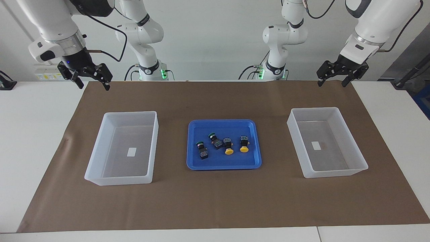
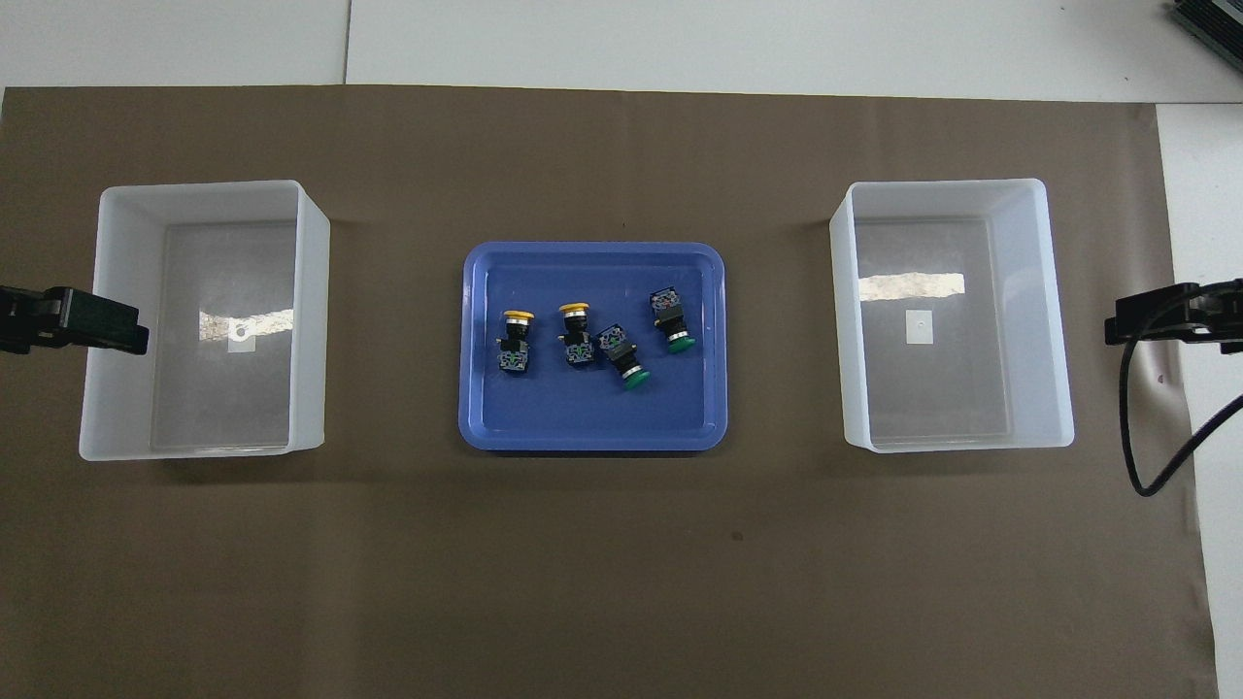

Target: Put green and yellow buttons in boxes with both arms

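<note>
Two green buttons (image 1: 215, 140) (image 1: 201, 150) and two yellow buttons (image 1: 228, 147) (image 1: 244, 144) lie on their sides in the blue tray (image 1: 201, 165) at the middle of the mat. In the overhead view the green ones (image 2: 622, 357) (image 2: 673, 320) lie toward the right arm's end and the yellow ones (image 2: 515, 342) (image 2: 576, 335) toward the left arm's end. One empty box (image 1: 154, 144) (image 2: 847, 320) stands toward the right arm's end, the other (image 1: 293, 134) (image 2: 311, 320) toward the left arm's. My right gripper (image 1: 93, 84) (image 2: 1117, 325) and left gripper (image 1: 332, 82) (image 2: 126, 332) hang open and empty, raised high, the left over the outer side of its own box, the right just beyond the outer side of its own.
A brown mat (image 1: 215, 201) covers the white table (image 1: 33, 134) under the tray and boxes. A dark cable (image 2: 1151, 456) hangs from the right arm over the mat's edge. Each box has a small white sticker (image 1: 132, 152) on its floor.
</note>
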